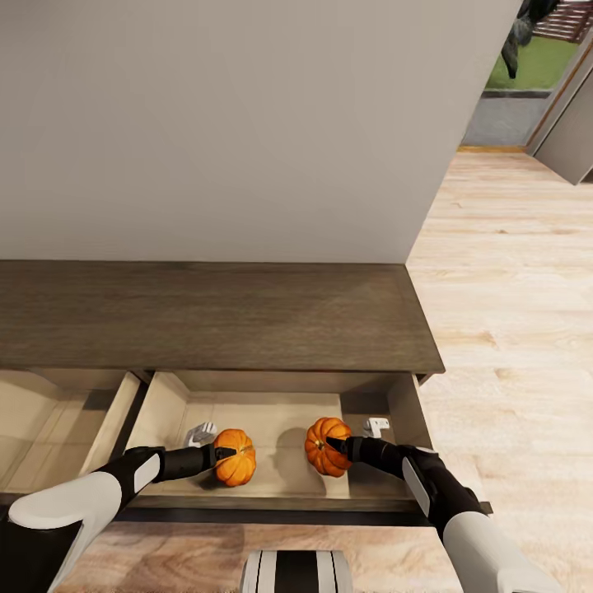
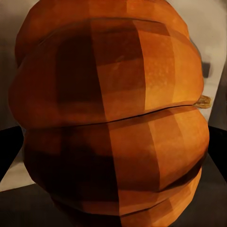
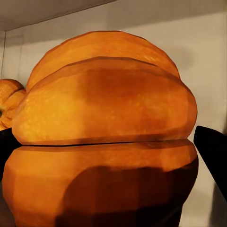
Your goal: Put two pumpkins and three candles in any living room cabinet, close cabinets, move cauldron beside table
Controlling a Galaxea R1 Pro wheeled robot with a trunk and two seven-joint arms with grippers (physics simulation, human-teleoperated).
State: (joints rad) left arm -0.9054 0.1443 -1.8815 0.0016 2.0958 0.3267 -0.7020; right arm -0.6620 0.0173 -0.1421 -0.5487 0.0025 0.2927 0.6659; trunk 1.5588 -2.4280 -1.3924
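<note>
The low dark-brown cabinet [image 1: 214, 317] stands against the wall with its right drawer [image 1: 408, 412] pulled out. Both orange ribbed pumpkins are inside that drawer. My left gripper [image 1: 222, 454] is shut on the left pumpkin [image 1: 237, 458], which bulges close up in the left wrist view [image 2: 113, 118] between dark fingertips [image 2: 8, 156]. The right pumpkin [image 1: 324, 445] is clamped by my right gripper [image 1: 336, 445]; the right wrist view has it [image 3: 104, 123] between dark fingertips [image 3: 213, 151], with the other pumpkin [image 3: 8, 101] beyond.
A second drawer [image 1: 49, 428] to the left also stands open. Two small white brackets [image 1: 200, 432] [image 1: 376, 426] sit on the right drawer's floor. A grey wall rises behind the cabinet. Light wood floor [image 1: 511, 313] runs to the right toward a doorway [image 1: 527, 74].
</note>
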